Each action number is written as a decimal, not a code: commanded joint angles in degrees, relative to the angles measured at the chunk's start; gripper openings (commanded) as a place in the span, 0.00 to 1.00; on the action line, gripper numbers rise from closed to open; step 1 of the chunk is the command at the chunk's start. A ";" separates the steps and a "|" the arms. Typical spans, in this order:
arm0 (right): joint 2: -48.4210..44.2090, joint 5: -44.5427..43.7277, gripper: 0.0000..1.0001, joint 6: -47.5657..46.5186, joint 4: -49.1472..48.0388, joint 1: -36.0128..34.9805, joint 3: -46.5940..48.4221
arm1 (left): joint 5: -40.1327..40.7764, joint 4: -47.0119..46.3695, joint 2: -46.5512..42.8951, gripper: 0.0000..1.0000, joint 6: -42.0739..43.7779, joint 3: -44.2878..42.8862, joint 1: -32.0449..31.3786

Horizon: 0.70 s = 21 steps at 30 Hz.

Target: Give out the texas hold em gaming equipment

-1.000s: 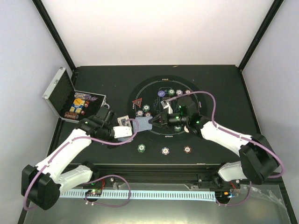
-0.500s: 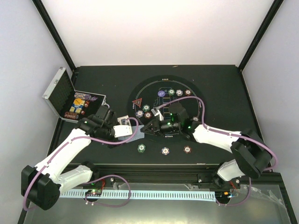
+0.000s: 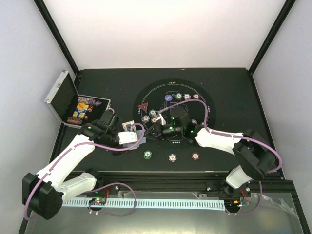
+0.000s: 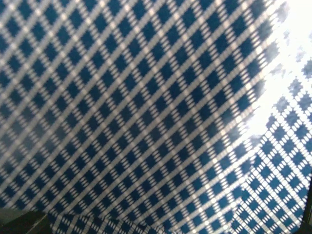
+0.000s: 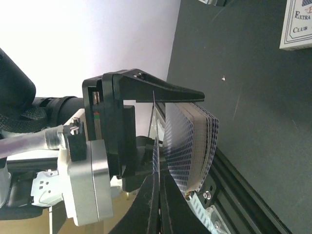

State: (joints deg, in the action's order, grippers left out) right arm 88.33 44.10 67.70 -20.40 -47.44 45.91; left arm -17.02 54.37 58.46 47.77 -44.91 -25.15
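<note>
My left gripper (image 3: pixel 136 132) is shut on a deck of grey-blue-backed playing cards (image 5: pixel 190 146), held on edge above the table; card backs (image 4: pixel 146 112) fill the left wrist view. My right gripper (image 5: pixel 158 204) is shut on a single card (image 5: pixel 155 163) pinched edge-on beside the deck, and meets the left gripper at the mat's left edge (image 3: pixel 152 130). Striped chips lie on the mat near the red triangle marker (image 3: pixel 143 107), with a green chip (image 3: pixel 147 155), a white chip (image 3: pixel 172 157) and a red-brown chip (image 3: pixel 195 156) in a row in front.
The open silver studded case (image 3: pixel 73 102) holding more chips stands at the left. A white card box (image 5: pixel 297 24) lies on the table near the left gripper. The round black mat (image 3: pixel 204 126) covers the table's middle. The black frame rail (image 3: pixel 161 178) runs along the near edge.
My right arm has moved slightly left to the deck in the left gripper and now pinches one card. The left arm has stayed almost still.
</note>
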 commanded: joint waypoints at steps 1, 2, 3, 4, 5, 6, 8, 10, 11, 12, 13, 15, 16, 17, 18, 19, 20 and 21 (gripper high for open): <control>1.60 -0.62 0.01 0.10 -2.15 -1.50 1.76 | -1.90 0.54 -1.31 0.02 -0.07 -2.97 0.06; 1.82 -0.59 0.01 0.07 -2.18 -1.60 1.86 | -1.96 0.58 -1.39 0.02 -0.05 -2.96 0.02; 2.05 -0.59 0.01 0.02 -2.18 -1.72 1.83 | -2.03 0.58 -1.41 0.02 -0.04 -2.91 0.02; 2.20 -0.59 0.01 -0.02 -2.18 -1.97 1.75 | -2.05 0.56 -1.46 0.02 -0.04 -2.84 0.03; 2.43 -0.59 0.01 -0.09 -2.17 -2.09 1.75 | -2.06 0.51 -1.43 0.02 -0.04 -2.79 0.01; 2.60 -0.51 0.01 -0.19 -2.04 -2.22 1.81 | -2.06 0.43 -1.42 0.01 -0.11 -2.76 0.01; 2.58 -0.74 0.01 -0.29 -1.89 -2.32 1.59 | -2.05 0.47 -1.48 0.01 -0.20 -2.82 0.01; 2.09 -0.91 0.01 -0.50 -1.65 -2.29 1.11 | -2.05 0.56 -1.49 0.01 -0.29 -2.81 0.01; 1.75 -1.08 0.01 -0.85 -1.09 -2.35 0.91 | -2.06 0.56 -1.50 0.02 -0.25 -2.81 0.04; 1.32 -1.37 0.01 -1.70 -0.04 -2.37 0.86 | -2.03 0.56 -1.50 0.02 -0.22 -2.68 0.02; 0.94 -1.69 0.01 -2.49 1.17 -2.32 0.85 | -2.05 0.56 -1.50 0.01 -0.24 -2.68 0.02; -0.01 -2.49 0.01 -4.41 3.84 -2.25 0.98 | -2.10 0.56 -1.55 0.02 -0.24 -2.73 0.06; -0.41 -2.75 0.01 -5.32 4.96 -2.25 0.94 | -2.25 0.63 -1.52 0.02 -0.16 -2.81 0.02; -0.92 -3.07 0.01 -6.28 6.04 -2.24 1.00 | -2.59 0.76 -1.58 0.02 -0.13 -2.86 0.01; -1.37 -3.24 0.01 -7.34 6.94 -2.28 1.16 | -2.89 0.94 -1.58 0.02 -0.11 -3.05 0.03; -1.86 -3.58 0.01 -8.64 8.01 -2.29 1.27 | -3.17 1.17 -1.45 0.02 -0.06 -3.17 0.02; -2.38 -4.14 0.01 -10.32 9.18 -2.29 1.54 | -3.51 1.57 -1.40 0.02 -0.05 -3.32 0.01; -2.92 -4.59 0.01 -11.93 10.33 -2.28 1.69 | -3.93 1.94 -1.22 0.02 0.01 -3.60 0.01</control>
State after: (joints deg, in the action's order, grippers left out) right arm 88.40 40.91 62.65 -15.27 -48.86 46.48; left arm -17.67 56.23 57.98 47.79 -44.91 -25.15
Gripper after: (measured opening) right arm 0.013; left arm 0.673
